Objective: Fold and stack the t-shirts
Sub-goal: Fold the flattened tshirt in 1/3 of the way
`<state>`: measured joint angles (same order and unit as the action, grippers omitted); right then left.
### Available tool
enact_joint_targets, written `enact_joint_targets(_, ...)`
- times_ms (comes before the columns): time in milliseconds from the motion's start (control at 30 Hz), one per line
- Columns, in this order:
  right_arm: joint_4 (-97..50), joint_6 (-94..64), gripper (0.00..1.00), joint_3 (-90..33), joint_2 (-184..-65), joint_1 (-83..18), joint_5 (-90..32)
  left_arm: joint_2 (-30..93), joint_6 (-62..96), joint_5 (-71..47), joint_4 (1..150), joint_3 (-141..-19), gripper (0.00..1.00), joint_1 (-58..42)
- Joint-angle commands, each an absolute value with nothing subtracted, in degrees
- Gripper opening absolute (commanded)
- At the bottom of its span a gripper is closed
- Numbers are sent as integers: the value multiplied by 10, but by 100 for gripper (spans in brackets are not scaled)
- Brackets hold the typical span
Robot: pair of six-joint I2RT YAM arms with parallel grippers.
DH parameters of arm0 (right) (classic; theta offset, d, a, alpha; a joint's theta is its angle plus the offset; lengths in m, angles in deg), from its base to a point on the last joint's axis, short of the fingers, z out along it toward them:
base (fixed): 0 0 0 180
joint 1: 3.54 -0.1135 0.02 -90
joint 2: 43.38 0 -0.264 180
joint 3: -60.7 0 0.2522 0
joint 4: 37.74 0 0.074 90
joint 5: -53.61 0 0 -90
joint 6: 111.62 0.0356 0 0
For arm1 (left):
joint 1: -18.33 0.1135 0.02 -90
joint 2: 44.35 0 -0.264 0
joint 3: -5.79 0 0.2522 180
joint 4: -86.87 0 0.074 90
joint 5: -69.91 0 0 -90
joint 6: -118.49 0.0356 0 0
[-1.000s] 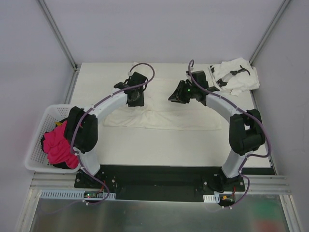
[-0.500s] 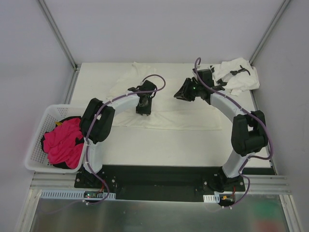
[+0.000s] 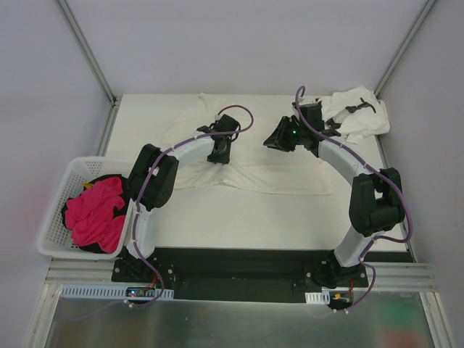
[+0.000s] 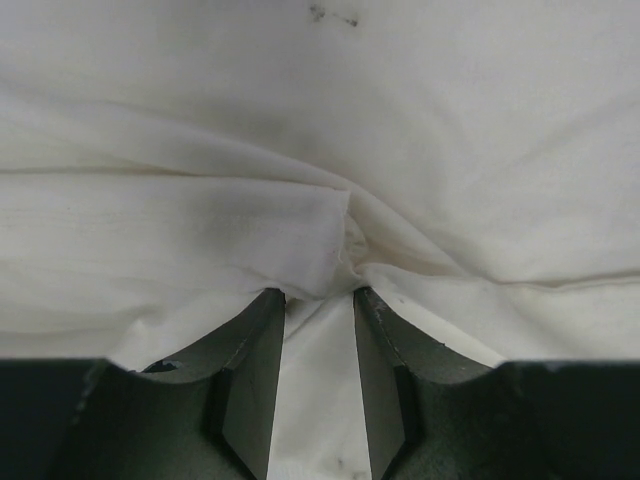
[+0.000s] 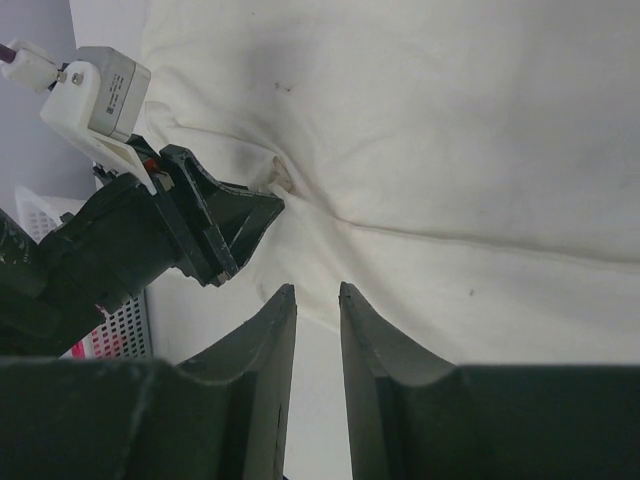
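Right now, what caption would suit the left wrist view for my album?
Left claw parted over a bunched fold of the cream-white t-shirt, creases spreading from the fingertips.

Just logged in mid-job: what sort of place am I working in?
Probably a lab test cell: grey panel walls, aluminium framing, a white table, a plastic basket of clothes.
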<state>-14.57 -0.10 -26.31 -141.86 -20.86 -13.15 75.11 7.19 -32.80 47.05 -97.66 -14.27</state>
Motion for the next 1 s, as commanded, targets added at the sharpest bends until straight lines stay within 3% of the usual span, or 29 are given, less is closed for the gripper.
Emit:
enact_joint_targets(0,-148,-11,27,-261,-1396,-203,-132,769,93,-360,471,-1015,33,-135)
enact_joint_targets(133,-148,-11,27,-259,-1394,-199,-131,757,92,-355,470,-1013,33,-127)
enact_joint_targets(533,-150,-4,27,-238,-1375,-196,-142,648,28,-349,470,-826,31,-136)
enact_joint_targets(967,-152,1,27,-228,-1361,-187,-145,619,26,-370,468,-821,31,-152)
